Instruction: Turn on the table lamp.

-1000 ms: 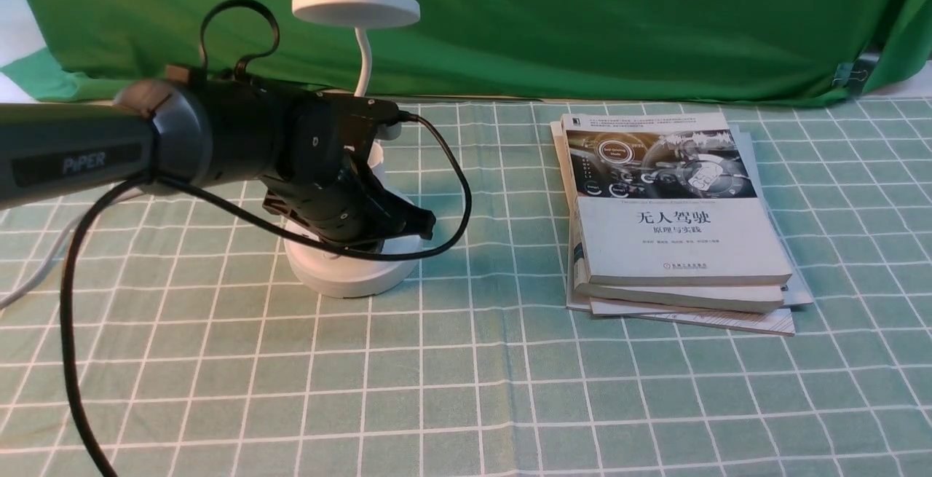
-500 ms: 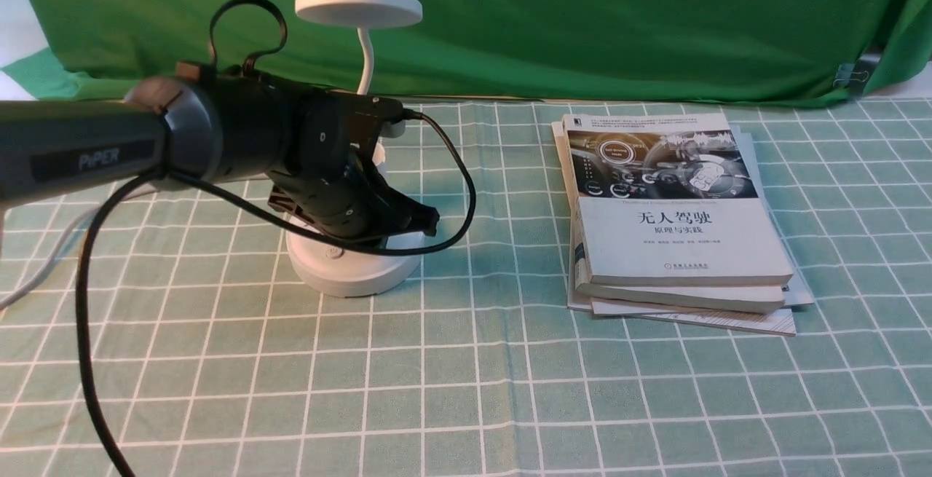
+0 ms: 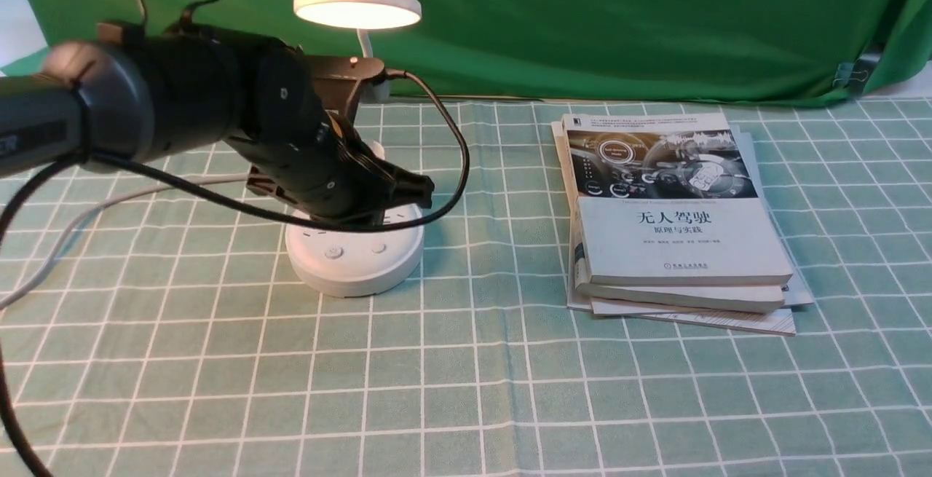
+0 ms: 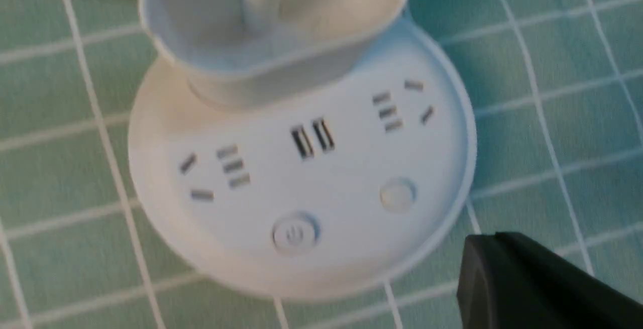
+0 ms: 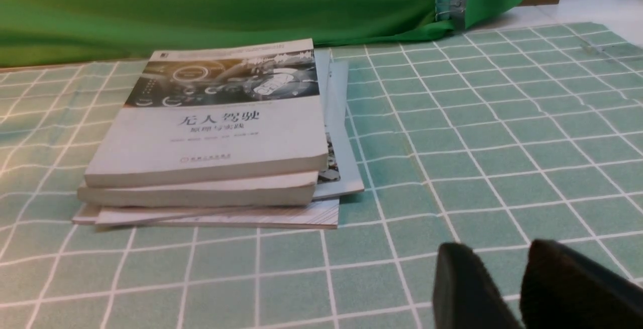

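Lamp is glowing, its base sitting just below the left gripper, which is hovering with fingers pressed together above the buttons. Right gripper is idling, books lying ahead; its fingers are partly open.

Left arm: dark grey tubular link, lighter grey collar, black wrist housing. A black cable loops off the housing and trails beneath the link. Left gripper and right gripper: matte black, blunt-tipped.
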Available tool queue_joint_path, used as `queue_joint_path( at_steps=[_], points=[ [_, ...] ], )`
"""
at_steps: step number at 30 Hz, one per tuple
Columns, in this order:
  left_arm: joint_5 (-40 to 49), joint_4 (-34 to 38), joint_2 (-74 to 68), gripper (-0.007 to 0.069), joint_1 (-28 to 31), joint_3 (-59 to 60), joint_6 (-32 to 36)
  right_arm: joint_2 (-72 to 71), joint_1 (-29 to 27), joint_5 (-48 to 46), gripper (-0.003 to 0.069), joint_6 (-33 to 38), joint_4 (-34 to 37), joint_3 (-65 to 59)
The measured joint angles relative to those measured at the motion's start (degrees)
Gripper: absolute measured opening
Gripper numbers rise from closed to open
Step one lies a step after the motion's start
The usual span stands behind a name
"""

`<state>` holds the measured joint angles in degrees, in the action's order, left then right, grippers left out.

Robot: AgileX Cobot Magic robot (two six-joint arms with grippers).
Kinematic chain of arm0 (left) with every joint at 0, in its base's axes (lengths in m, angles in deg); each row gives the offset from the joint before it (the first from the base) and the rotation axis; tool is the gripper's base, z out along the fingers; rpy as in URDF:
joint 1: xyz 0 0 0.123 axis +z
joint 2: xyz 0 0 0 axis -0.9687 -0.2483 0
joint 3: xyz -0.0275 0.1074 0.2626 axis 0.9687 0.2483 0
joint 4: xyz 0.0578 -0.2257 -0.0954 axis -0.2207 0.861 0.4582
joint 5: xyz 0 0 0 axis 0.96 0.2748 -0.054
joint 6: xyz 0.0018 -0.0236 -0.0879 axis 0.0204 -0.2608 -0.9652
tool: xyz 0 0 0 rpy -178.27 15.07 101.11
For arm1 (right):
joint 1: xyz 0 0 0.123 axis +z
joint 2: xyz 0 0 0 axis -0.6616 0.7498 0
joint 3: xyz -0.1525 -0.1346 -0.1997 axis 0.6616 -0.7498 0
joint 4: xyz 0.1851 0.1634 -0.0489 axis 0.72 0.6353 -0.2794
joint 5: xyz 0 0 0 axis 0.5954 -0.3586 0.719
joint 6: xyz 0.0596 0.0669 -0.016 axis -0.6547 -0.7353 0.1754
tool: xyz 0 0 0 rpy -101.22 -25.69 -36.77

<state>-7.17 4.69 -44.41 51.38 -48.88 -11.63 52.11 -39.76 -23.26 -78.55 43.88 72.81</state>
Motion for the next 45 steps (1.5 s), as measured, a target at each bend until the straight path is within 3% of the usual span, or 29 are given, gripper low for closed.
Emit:
queue_joint_path(
  at_steps=[2, 6, 12, 15, 28, 37, 41, 45],
  points=[
    [6.24, 3.58, 1.38, 0.0002, 0.00, 1.00, 1.76, 0.00, 0.00, 0.00, 0.0241, 0.00, 0.00, 0.00],
    [10.58, 12.67, 7.36, 0.0002, -0.18, 5.46, 8.92, 0.00, 0.00, 0.00, 0.0241, 0.00, 0.00, 0.00],
    [9.87, 27.15, 24.93, 0.0002, -1.19, 11.16, 24.12, 0.00, 0.00, 0.00, 0.0241, 0.00, 0.00, 0.00],
    [7.85, 30.07, 31.98, 0.0002, -1.19, 11.59, 27.33, 0.00, 0.00, 0.00, 0.0241, 0.00, 0.00, 0.00],
    [-1.23, 29.48, 51.03, 0.0002, -1.19, 11.59, 28.83, 0.00, 0.00, 0.05, 0.0241, 0.00, 0.00, 0.00],
    [-2.91, 18.37, 61.68, 0.0002, -0.82, 16.44, 28.99, 0.00, 0.00, 0.00, 0.0241, 0.00, 0.00, 0.00],
    [-5.46, 16.07, 70.32, 0.0002, 2.80, 22.23, 29.04, 0.00, 0.00, 0.00, 0.0241, 0.00, 0.00, 0.00],
    [-15.77, 15.53, 79.88, 0.0002, 10.14, 33.88, 30.08, 0.00, 0.00, 0.00, 0.0239, 0.00, 0.00, 0.00]
  ],
)
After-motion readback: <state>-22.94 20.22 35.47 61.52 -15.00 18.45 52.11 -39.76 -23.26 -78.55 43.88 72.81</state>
